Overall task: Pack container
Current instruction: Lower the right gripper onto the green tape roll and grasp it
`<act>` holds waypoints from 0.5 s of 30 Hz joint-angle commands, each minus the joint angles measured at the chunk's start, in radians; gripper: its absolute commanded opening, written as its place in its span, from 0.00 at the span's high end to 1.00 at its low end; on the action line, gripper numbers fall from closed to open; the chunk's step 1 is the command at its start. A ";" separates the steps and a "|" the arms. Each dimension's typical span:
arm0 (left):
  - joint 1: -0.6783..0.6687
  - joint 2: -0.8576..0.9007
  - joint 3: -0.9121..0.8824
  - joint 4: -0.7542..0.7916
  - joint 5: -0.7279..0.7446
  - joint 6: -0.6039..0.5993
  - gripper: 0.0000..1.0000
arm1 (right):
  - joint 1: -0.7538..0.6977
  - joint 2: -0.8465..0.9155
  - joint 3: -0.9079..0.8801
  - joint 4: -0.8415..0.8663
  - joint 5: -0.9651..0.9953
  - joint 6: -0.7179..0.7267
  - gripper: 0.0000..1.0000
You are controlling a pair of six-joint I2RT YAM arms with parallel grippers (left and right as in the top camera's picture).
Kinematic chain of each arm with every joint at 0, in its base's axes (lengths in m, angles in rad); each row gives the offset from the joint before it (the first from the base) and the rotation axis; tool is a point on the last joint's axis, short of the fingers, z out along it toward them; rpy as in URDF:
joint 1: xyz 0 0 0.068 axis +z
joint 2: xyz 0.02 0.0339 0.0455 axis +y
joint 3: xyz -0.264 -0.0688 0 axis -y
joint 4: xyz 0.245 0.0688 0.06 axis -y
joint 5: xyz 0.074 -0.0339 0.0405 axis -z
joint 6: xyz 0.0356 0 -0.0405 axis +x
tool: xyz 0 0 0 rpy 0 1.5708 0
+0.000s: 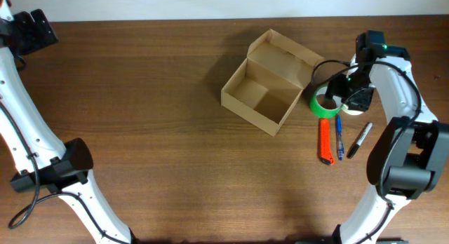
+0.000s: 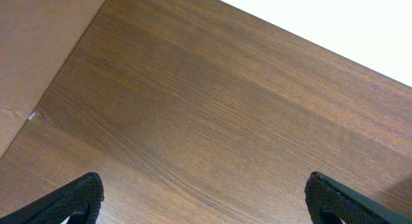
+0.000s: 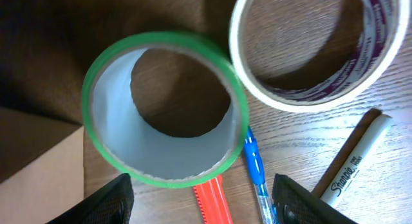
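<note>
- I find the container (image 1: 263, 97) near the middle of the table (image 1: 154, 132), upright, set at an angle to the table edges. Its hinged flap (image 1: 284, 58) is thrown open on the far right side.
- The container's inside shows only bare cardboard.
- The right gripper (image 3: 203, 188) hangs over the green tape roll (image 1: 324, 104), just right of the container.
- In the right wrist view its jaws stand apart, one finger on each side of the roll's near rim. The left-hand finger (image 3: 109, 201) sits close against the rim; I cannot tell whether it touches. The other finger is clear of the roll.
- The green tape roll lies flat, and the table shows through its core. I see nothing clamped between the jaws.
- A white tape roll (image 3: 318, 50) with purple print inside lies flat just beside the green one, on the side away from the container. Their rims are very close.
- Three items lie side by side near the rolls: an orange cutter (image 1: 325, 141), a blue pen (image 1: 339, 137), then a black Sharpie marker (image 1: 360, 140), which is tilted.
- The pen's end reaches the green roll's rim.
- The left gripper (image 2: 205, 185) is at the far left corner of the table, well apart from the container. Its jaws are fully spread over bare wood and hold nothing.
</note>
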 commanded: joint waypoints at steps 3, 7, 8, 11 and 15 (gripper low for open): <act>0.004 -0.030 -0.003 -0.002 0.010 0.009 0.00 | -0.026 0.012 0.004 0.007 -0.006 0.147 0.32; 0.005 -0.030 -0.003 -0.002 0.010 0.009 0.00 | -0.031 0.012 0.002 0.001 -0.006 0.225 0.32; 0.005 -0.030 -0.003 -0.002 0.010 0.009 0.00 | -0.031 0.012 0.000 0.001 -0.005 0.240 0.32; 0.004 -0.030 -0.003 -0.002 0.010 0.009 0.00 | -0.031 0.012 -0.027 0.010 -0.005 0.283 0.32; 0.004 -0.030 -0.003 -0.002 0.010 0.009 0.00 | -0.031 0.012 -0.071 0.033 -0.004 0.295 0.34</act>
